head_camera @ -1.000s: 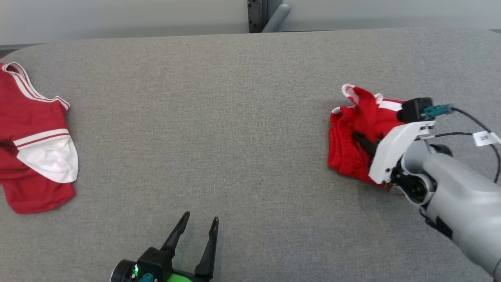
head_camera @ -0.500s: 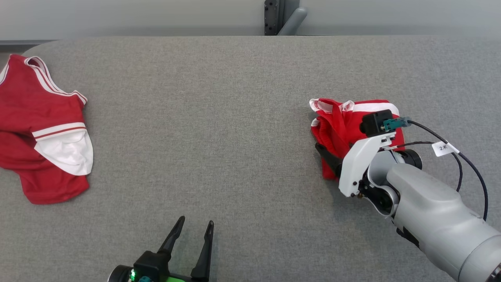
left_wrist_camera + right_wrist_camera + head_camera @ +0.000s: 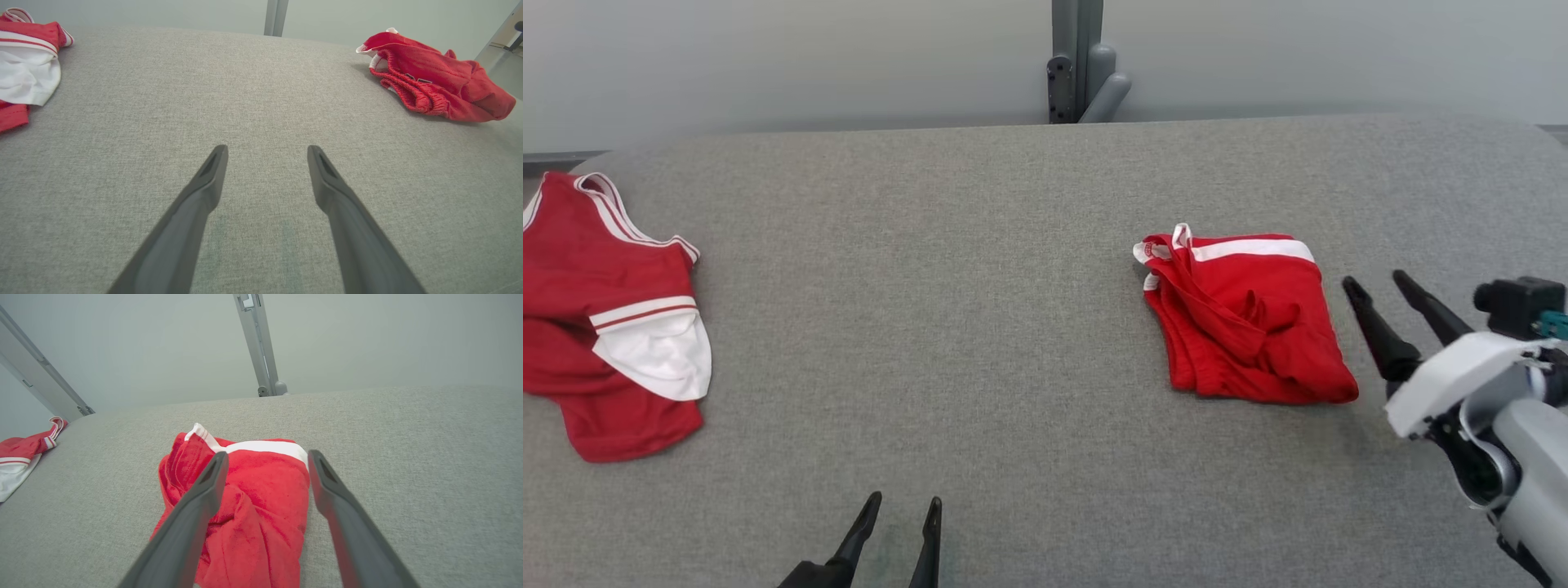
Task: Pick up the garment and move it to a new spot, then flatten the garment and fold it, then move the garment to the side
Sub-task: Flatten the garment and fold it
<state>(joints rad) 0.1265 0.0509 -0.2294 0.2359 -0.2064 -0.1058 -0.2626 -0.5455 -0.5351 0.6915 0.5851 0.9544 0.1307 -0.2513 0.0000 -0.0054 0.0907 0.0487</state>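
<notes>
The garment is a red piece with a white stripe, lying folded into a rough square right of the table's middle; it also shows in the left wrist view and the right wrist view. My right gripper stands open just to the right of it, clear of the cloth, nothing between its fingers. My left gripper is open and empty over bare table at the near edge.
A second red and white garment lies crumpled at the table's far left edge. The grey fabric table is wide between the two garments. A grey post rises behind the far edge.
My right gripper has opened, let go of the red garment and drawn back to the right of it. The garment now lies flat and folded. The head camera has tilted.
</notes>
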